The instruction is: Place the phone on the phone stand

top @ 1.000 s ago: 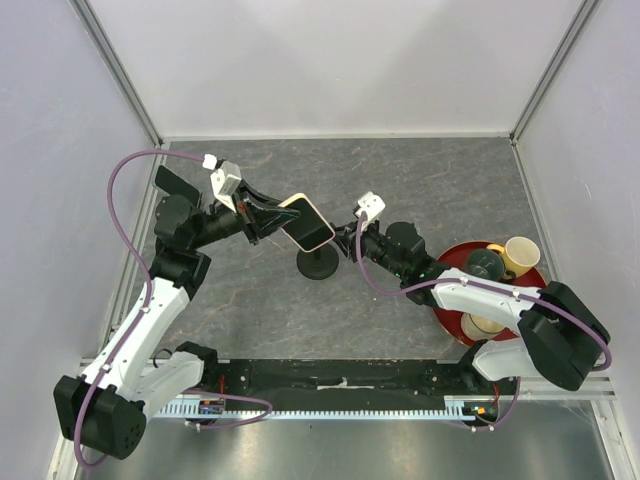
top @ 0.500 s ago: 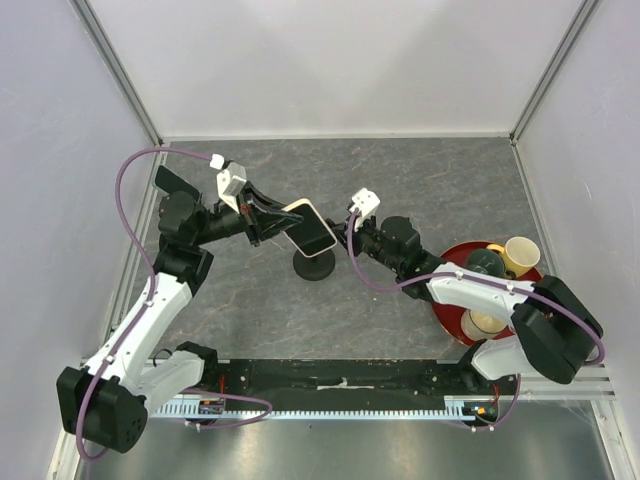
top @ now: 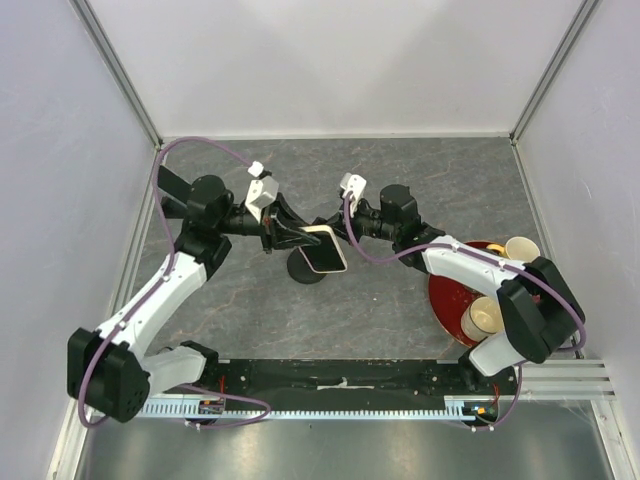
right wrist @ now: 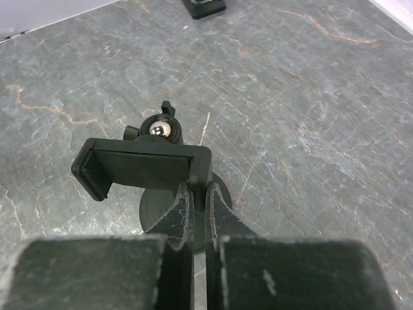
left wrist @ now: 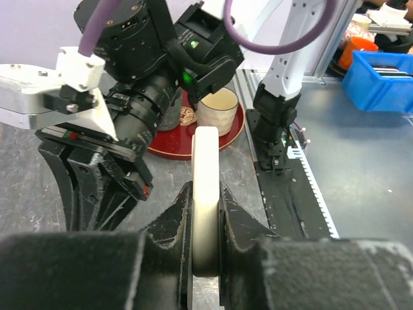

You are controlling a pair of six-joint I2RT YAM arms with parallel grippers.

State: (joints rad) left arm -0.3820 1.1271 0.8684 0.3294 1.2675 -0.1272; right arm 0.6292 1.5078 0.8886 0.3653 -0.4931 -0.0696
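The phone (top: pixel 327 250), black screen with a pale rim, hangs tilted just over the phone stand (top: pixel 303 270), and my left gripper (top: pixel 298 237) is shut on its left end. The left wrist view shows the phone (left wrist: pixel 205 161) edge-on, pinched between both jaws of the left gripper (left wrist: pixel 205 200). My right gripper (top: pixel 338 226) reaches in from the right. In the right wrist view the right gripper (right wrist: pixel 200 190) is shut on the right-hand lip of the black cradle of the phone stand (right wrist: pixel 139 166), above the stand's round base. The cradle holds nothing.
A red tray (top: pixel 445 292) with cups (top: pixel 520 248) sits at the right of the marbled table. White enclosure walls stand on three sides. A black rail (top: pixel 340 378) runs along the near edge. A blue bin (left wrist: pixel 381 77) shows beyond the table.
My left arm has carried the phone right and down until it is over the stand. My right arm has stayed by the stand and shut on the cradle's lip.
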